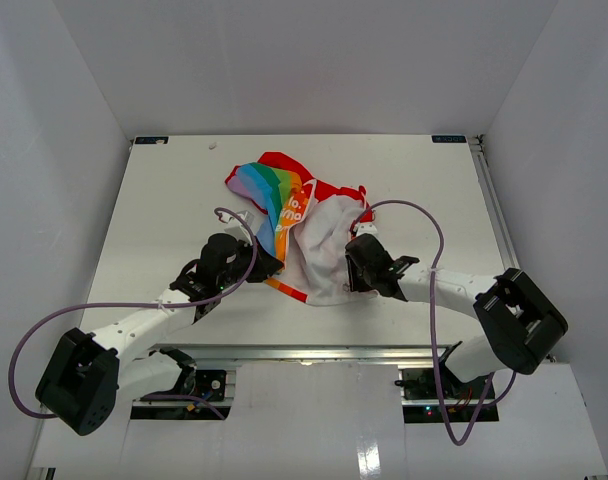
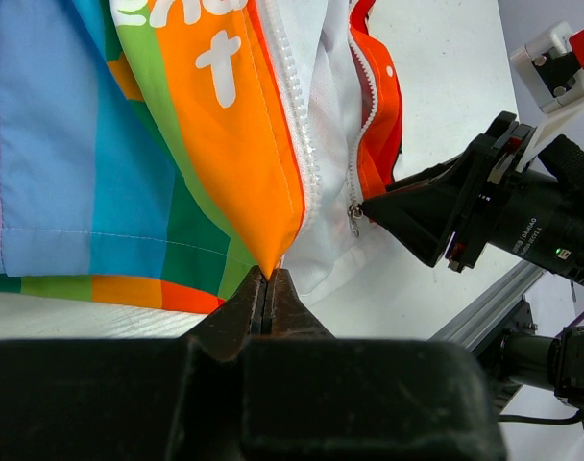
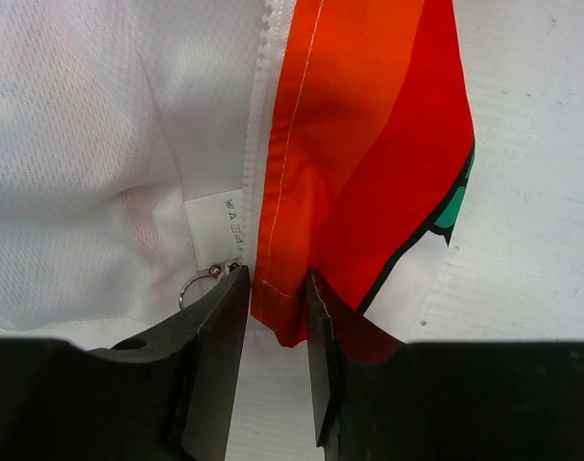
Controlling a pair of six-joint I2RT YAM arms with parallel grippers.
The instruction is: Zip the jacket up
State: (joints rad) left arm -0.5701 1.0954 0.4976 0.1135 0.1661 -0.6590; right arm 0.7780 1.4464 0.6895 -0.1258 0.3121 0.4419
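Note:
The jacket [image 1: 294, 225] lies open and crumpled mid-table, with rainbow panels, a white lining and red trim. My left gripper [image 1: 267, 262] is shut on the bottom corner of the orange front panel [image 2: 263, 206], beside its white zipper teeth [image 2: 294, 106]. My right gripper [image 1: 359, 258] is at the jacket's other front edge. Its jaws stand apart, with the orange-red hem [image 3: 282, 288] loose between them. The metal zipper pull ring [image 3: 196, 284] hangs just left of the right gripper's left finger [image 3: 215, 355], by a white care label [image 3: 215, 226]. The pull [image 2: 353, 217] also shows in the left wrist view.
The white table [image 1: 164, 200] is enclosed by white walls. An aluminium rail [image 1: 314, 352] runs along the near edge. Purple cables [image 1: 429, 240] loop over both arms. The right arm's camera [image 2: 523, 226] sits close to the left gripper.

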